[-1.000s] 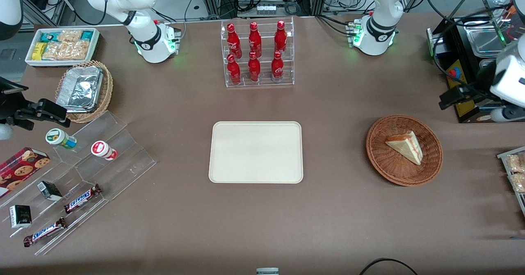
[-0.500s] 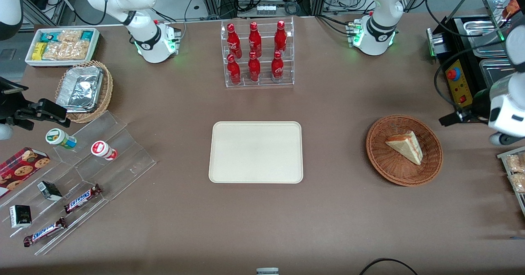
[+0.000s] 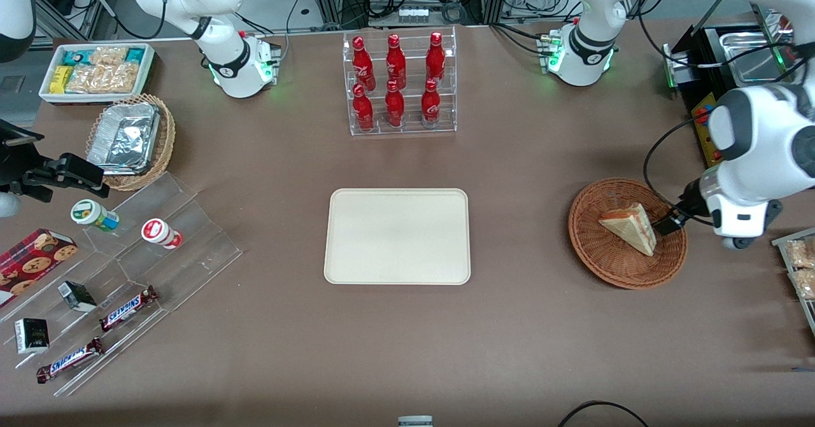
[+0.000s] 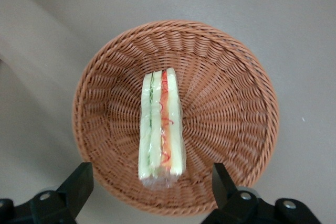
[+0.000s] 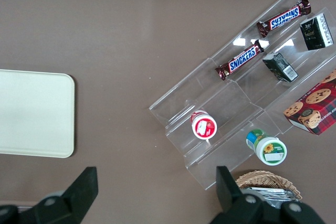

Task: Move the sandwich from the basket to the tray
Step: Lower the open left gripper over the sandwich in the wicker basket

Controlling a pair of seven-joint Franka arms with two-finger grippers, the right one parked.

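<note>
Had gripper [image 4: 151, 192] above basket [image 4: 231, 103], fingers [image 4: 77, 184] spread wide, nothing held. Sandwich [image 4: 160, 127] lay in basket middle, between finger lines, striped filling edge facing my wrist camera, not touched. From front, gripper [image 3: 668, 223] hung at basket [image 3: 611, 268] rim, just beside sandwich [image 3: 630, 226]. Tray [image 3: 398, 236] sat well apart, mid-table.

I see the sandwich [image 3: 630, 227] [image 4: 161, 128] wedge lying in the basket [image 3: 627, 233] [image 4: 231, 129]; the bare cream tray [image 3: 397, 236] sits well apart from the basket.
</note>
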